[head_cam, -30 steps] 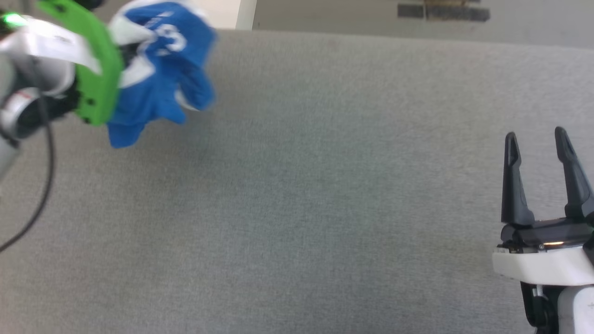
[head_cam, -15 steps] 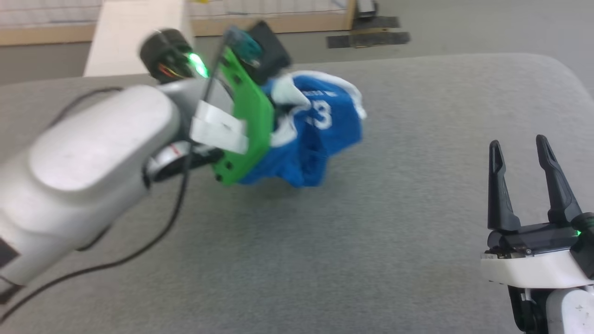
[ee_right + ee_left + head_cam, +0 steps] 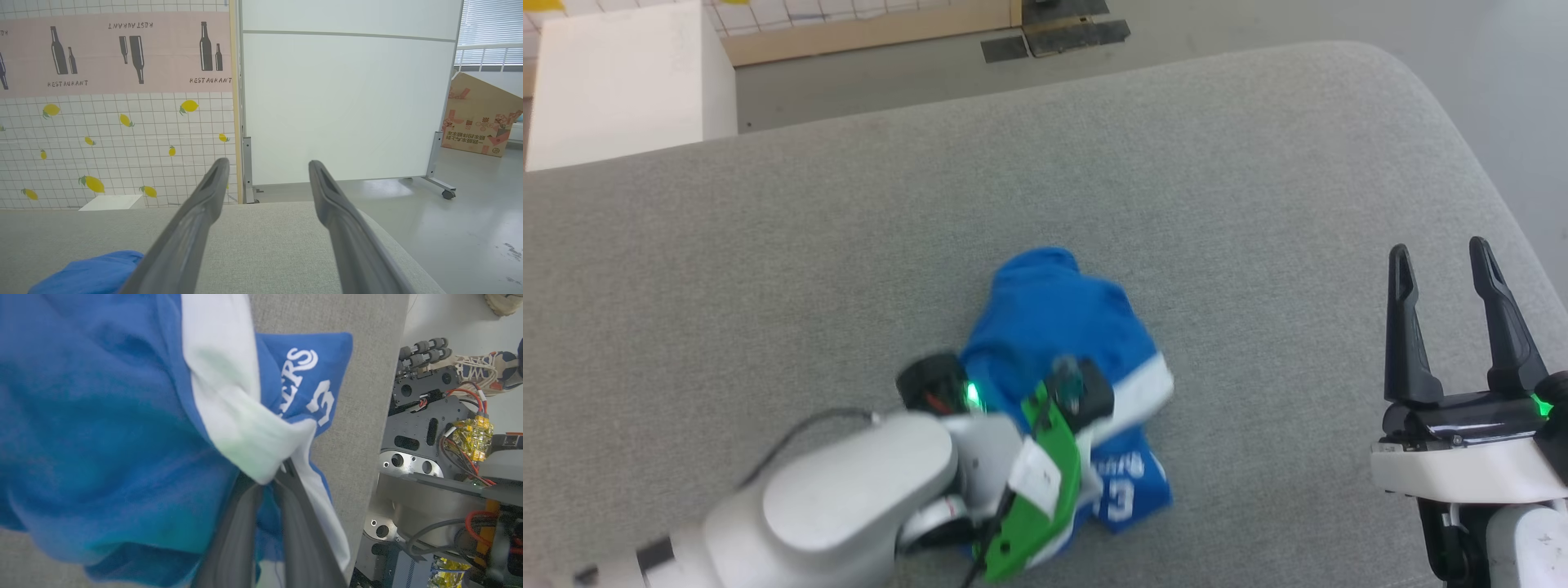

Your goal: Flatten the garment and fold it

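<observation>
- The left gripper (image 3: pixel 273 486), two long dark fingers on a white arm with a green wrist plate, was closed narrow, pinching a fold of white trim band on the garment. In the head view its wrist lay over the near part of the cloth, close to the near edge of the table.
- The small royal-blue soft sports garment (image 3: pixel 1054 327) with white trim bands lay crumpled in a heap on the grey fabric-covered table (image 3: pixel 1258 163), about midway between the left and right edges and nearer the near edge than the far one.
- White lettering ending in "ERS" and a white 3 showed on a blue flap (image 3: pixel 314 388) beside the pinched band; the digit before the 3 was partly hidden.
- One rounded blue fold (image 3: pixel 90 271) of it showed at the lower left of the right wrist view.
- The right gripper (image 3: pixel 1437 253), with two dark fingers on a white base, stood wide open and empty over the near right part of the table, well apart from the garment.
- A person's laced shoe (image 3: pixel 478 371) stood on the pale floor past the table's edge.
</observation>
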